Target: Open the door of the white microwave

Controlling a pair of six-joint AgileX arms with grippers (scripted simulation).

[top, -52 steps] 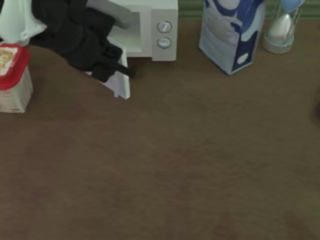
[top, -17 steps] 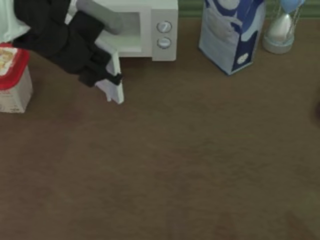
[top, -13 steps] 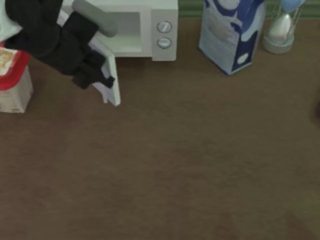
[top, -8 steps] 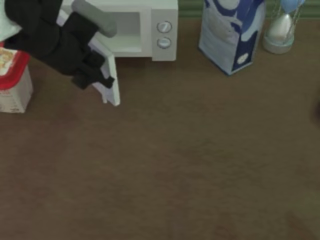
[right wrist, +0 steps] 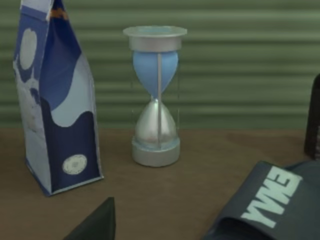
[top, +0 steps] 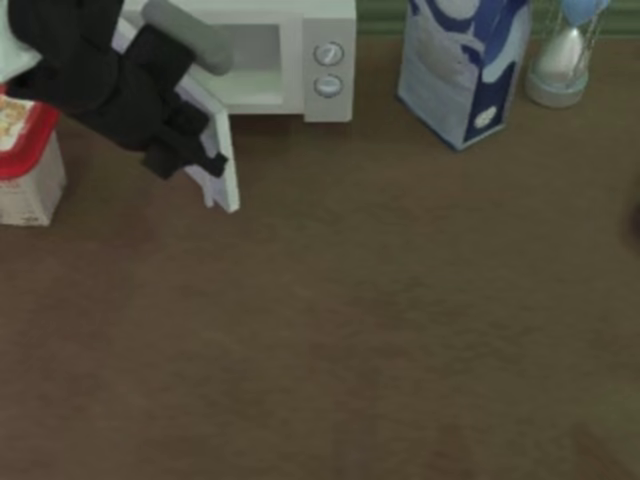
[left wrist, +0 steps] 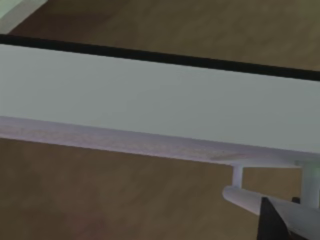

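Observation:
The white microwave [top: 318, 40] stands at the back of the table, left of the middle, with two round knobs [top: 328, 68] on its right panel. Its door [top: 226, 160] is swung out toward the table's front, and the cavity [top: 258, 62] shows. My left gripper [top: 190, 158] is at the door's outer face, shut on the door's handle [left wrist: 250, 199]; in the left wrist view one black fingertip [left wrist: 274, 225] lies against that white bar under the door's edge [left wrist: 150, 100]. My right arm is parked at the right edge [top: 636, 222], with one dark fingertip [right wrist: 100, 225] in its wrist view.
A blue-and-white carton [top: 460, 65] and a blue hourglass [top: 562, 55] stand at the back right. A red-lidded white tub [top: 25, 150] sits at the far left beside my left arm. A black slipper [right wrist: 270, 205] lies near my right gripper.
Over three seconds my left gripper moved left with the handle and the door swung wider. In the last half second nothing visibly moved.

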